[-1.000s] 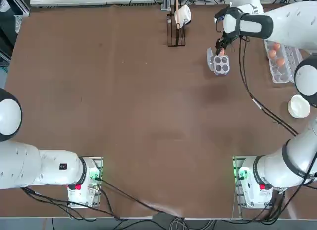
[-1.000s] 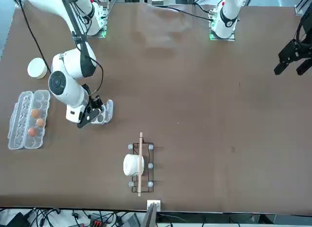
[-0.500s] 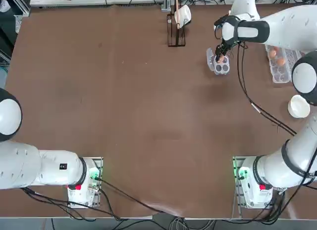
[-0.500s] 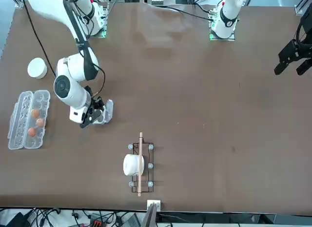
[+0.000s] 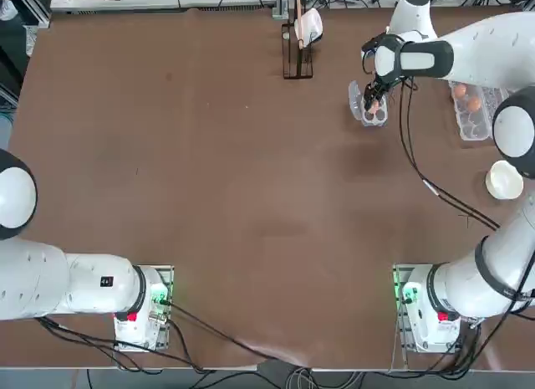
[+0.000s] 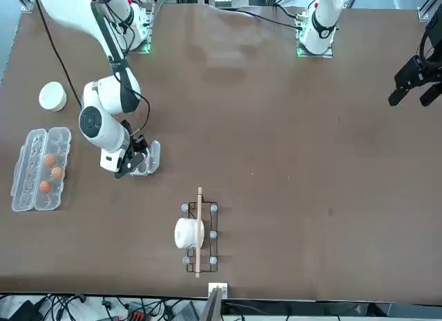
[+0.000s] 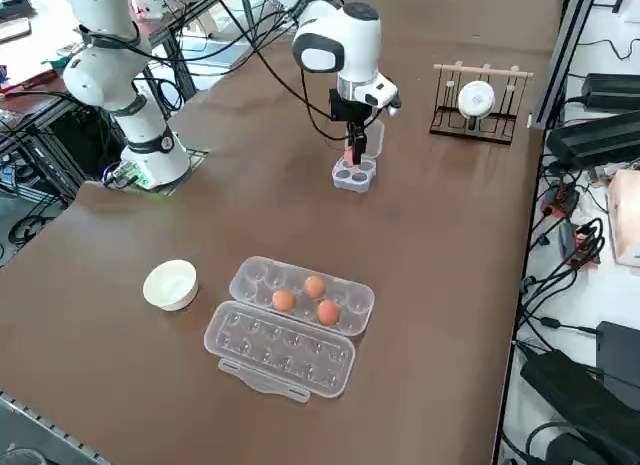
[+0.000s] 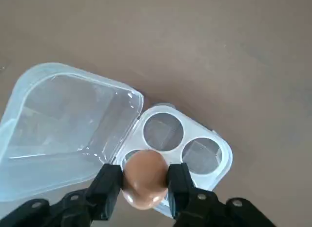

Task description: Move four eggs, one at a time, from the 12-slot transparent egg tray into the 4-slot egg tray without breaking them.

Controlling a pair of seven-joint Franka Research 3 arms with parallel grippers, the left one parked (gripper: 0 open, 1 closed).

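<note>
The brown worktop (image 5: 251, 180) carries everything. The working right arm (image 5: 493, 46) reaches across its far right part, and the right gripper (image 8: 142, 182) hangs directly above the 4-slot egg tray (image 8: 195, 154), its two fingers (image 8: 108, 184) closed on an orange-brown egg (image 8: 144, 178) held between the pads.

The 12-slot transparent egg tray (image 7: 290, 325) lies open by the right edge of the worktop, lid folded flat beside the cup half; three eggs (image 7: 314, 286) sit in its cups, close together.

A wire rack (image 6: 199, 232) holding a white mug (image 6: 185, 232) stands near the far edge, toward the middle.

The 4-slot egg tray sits between that rack and the long carton, its little lid (image 8: 68, 124) swung open; the cups that can be seen are bare.

A white bowl (image 7: 170, 284) rests near the right edge, on the robot's side of the long carton.
</note>
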